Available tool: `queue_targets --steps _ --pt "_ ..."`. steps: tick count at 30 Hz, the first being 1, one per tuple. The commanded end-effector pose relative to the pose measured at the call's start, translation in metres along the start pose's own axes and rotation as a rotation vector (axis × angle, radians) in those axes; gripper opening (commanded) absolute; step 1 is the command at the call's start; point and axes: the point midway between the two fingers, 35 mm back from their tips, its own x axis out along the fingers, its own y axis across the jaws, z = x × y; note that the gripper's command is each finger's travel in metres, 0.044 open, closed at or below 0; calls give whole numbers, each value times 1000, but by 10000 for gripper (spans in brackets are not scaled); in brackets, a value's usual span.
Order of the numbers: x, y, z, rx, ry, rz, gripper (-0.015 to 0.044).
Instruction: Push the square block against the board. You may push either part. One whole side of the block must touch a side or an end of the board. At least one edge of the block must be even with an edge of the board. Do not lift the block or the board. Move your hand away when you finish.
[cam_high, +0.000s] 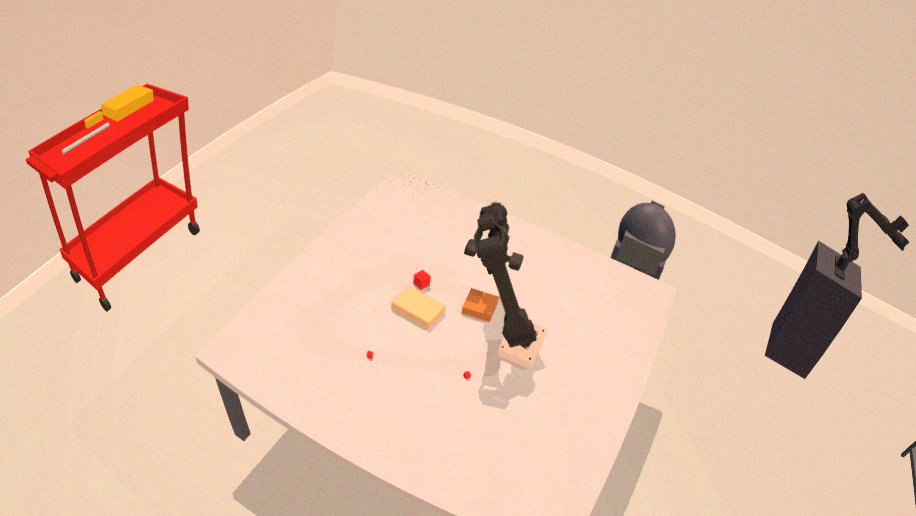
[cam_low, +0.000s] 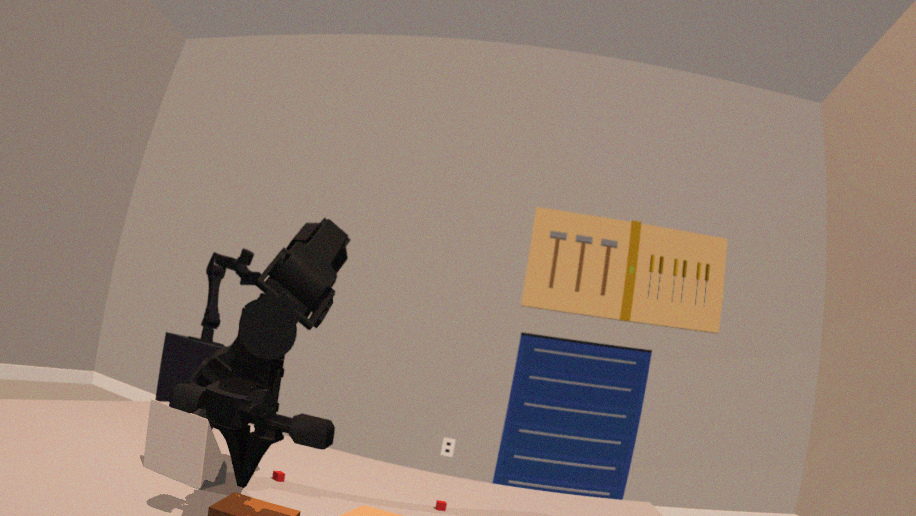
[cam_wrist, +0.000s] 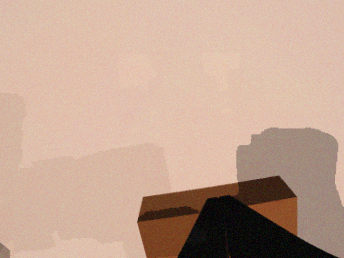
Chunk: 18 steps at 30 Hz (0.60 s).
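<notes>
Square orange-brown block (cam_high: 480, 304) lies flat on the pale pink counter (cam_high: 358, 243), near but clearly apart from the pale yellow rectangular board (cam_high: 418, 307); a strip of counter shows between them, and their sides do not look parallel. A small red cube (cam_high: 421, 279) sits just beyond the board's far end, and two tiny red markers (cam_high: 369, 354) lie nearer the counter's front. The black tool (cam_low: 244, 477) has its two fingers pinched together to a point with nothing between them; in the exterior view the tip stands just behind the block, low by the counter, and the wrist view shows the block's top edge right ahead of the tip. The step in hand seems to be the push itself, not yet finished. I judge the next move calls for pressing the closed tip against the block's side away from the board and sliding it across, squaring it so one full side meets the board with an edge even, without lifting.
</notes>
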Motion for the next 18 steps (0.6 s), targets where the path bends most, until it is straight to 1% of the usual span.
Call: queue_targets --steps 1,9,11,15,18 --pt "3 -2 7 1 6 -7 0" --pt "3 -3 19 1 5 -7 0" --pt "-7 -1 15 0 -1 -1 0" --pt "-45 -1 15 2 4 -7 0" --pt "-47 -1 15 2 5 -8 0"
